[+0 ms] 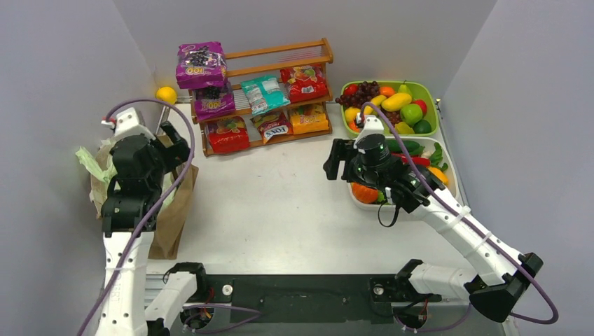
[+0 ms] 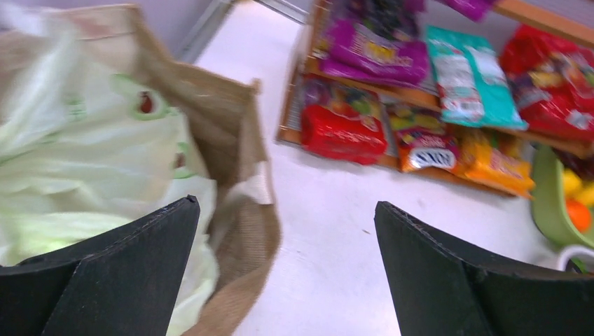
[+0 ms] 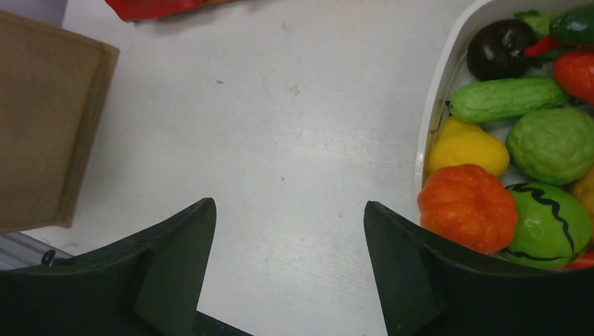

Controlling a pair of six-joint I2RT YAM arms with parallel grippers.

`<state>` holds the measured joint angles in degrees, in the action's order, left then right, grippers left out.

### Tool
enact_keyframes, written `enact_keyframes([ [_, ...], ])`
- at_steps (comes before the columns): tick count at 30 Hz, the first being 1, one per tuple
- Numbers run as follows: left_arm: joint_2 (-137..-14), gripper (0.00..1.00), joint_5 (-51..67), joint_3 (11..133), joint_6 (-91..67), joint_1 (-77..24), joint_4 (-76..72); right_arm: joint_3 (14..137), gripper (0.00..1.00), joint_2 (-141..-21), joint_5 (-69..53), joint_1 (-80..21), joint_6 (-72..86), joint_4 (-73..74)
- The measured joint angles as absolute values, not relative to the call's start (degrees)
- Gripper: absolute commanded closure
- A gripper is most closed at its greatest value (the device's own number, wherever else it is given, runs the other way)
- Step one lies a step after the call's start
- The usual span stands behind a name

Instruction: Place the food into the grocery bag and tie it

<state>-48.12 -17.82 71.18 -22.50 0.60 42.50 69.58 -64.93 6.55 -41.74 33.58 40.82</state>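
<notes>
- Two grippers are empty. My left gripper (image 2: 286,210) has its fingers spread wide, nothing between them.
- Just beside its left finger lies the grocery bag (image 2: 91,161), bunched inside the brown paper bag (image 2: 238,133).
- That green film looks thin, soft and light. I judge it will crumple and slip, so I would pinch it at the rim or a handle. I cannot pick out the handles here.
- Ahead and to the right of that gripper, the wooden rack (image 1: 280,49) holds snack packets (image 2: 343,129). They look crinkly and light, best taken by an edge.
- My right gripper (image 3: 288,206) is also spread, over bare table.
- Just right of its right finger, the white tray (image 3: 430,112) holds toy vegetables, the orange pumpkin (image 3: 468,206) nearest. They look glossy, hard and rounded, so likely to squirt out. I would grip across the middle.
</notes>
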Motion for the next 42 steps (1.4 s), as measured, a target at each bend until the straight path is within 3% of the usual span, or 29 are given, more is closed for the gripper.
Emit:
enact_keyframes([
  [2, -49.34, 0.03, -14.09, 70.81, -22.39, -1.91, 40.91, 72.07, 0.26, -64.99, 7.35, -41.74, 33.45, 40.75],
  [5, -50.63, 0.03, -9.96, 69.84, -22.26, -7.6, 38.74, 74.89, 0.1, -64.79, 8.75, -41.71, 33.41, 40.05],
  [7, -51.57, 0.03, -8.71, 69.1, -22.09, -12.69, 37.34, 75.57, 0.08, -64.23, 10.13, -41.71, 33.36, 39.44],
  [15, -52.47, 0.03, -6.59, 61.12, -21.87, -30.98, 29.08, 74.96, 0.06, -58.54, 15.42, -40.62, 33.15, 35.86],
  [21, -52.8, 0.03, -7.7, 53.82, -23.68, -40.75, 24.23, 66.46, 0.04, -49.19, 19.59, -40.14, 32.58, 30.0],
  [34, -45.95, 0.03, -11.75, 35.75, -32.42, -49.17, 16.84, 47.37, 0.03, -34.96, 22.35, -40.14, 37.12, 26.61],
  [42, -41.95, 0.03, -12.93, 32.73, -34.92, -49.54, 16.84, 45.52, 0.03, -32.82, 23.18, -40.14, 38.48, 26.59],
])
